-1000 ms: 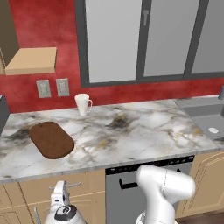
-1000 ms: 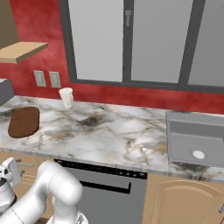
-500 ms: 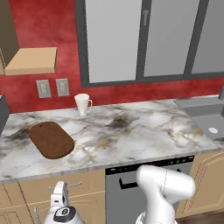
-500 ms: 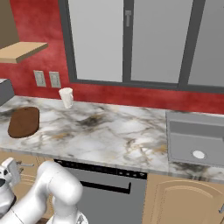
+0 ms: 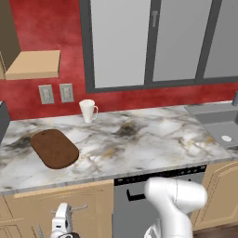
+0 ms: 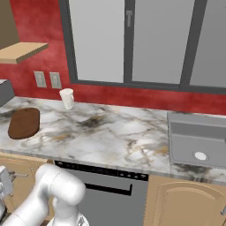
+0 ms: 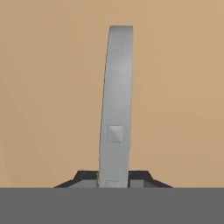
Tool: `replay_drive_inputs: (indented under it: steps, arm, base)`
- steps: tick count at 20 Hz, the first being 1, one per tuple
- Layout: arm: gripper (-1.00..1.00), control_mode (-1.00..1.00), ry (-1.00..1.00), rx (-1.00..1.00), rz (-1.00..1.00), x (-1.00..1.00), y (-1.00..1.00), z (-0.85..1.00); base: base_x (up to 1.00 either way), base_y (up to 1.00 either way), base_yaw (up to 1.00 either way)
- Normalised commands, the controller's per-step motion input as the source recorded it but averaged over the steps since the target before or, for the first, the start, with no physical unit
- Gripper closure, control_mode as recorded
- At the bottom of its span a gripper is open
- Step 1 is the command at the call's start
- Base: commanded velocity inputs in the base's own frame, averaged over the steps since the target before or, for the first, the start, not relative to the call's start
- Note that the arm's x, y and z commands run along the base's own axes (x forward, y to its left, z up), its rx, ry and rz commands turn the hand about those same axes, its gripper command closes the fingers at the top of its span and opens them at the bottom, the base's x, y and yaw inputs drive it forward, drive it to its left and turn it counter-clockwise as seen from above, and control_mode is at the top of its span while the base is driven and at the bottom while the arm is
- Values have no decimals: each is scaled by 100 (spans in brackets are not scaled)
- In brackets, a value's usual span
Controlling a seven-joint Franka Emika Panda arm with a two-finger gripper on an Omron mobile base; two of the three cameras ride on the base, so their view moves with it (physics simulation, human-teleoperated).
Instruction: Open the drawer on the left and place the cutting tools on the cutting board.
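Note:
The drawer (image 5: 42, 204) is a tan front under the counter's left end, and it is slightly open. Its silver bar handle (image 7: 116, 100) runs up the middle of the hand view against the tan front. My gripper (image 7: 114, 179) is shut on that handle, one dark fingertip (image 7: 85, 177) on each side of it. In the base views the gripper (image 5: 62, 224) (image 6: 6, 185) sits low against the drawer front. The dark brown oval cutting board (image 5: 54, 148) (image 6: 24, 122) lies on the marble counter above. The cutting tools are hidden.
A white mug (image 5: 87, 110) (image 6: 67, 98) stands behind the board near the red wall. The dark dishwasher front (image 6: 110, 194) is to the right of the drawer. A grey sink (image 6: 198, 141) lies at the counter's right end. A tan shelf (image 5: 35, 64) hangs at upper left.
The gripper's fingers have closed onto the drawer handle. The arm has moved back, pulling the drawer out a little. The base and the things on the counter have not visibly moved.

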Motion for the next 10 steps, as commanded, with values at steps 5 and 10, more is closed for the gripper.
replay_drive_inputs:
  steps: [5, 10]
  arm:
    - [100, -100, 0, 2, 0, -100, 3, -6]
    - [100, -100, 0, 2, 0, -100, 1, -12]
  base:
    - [0, 0, 0]
    - [0, 0, 0]
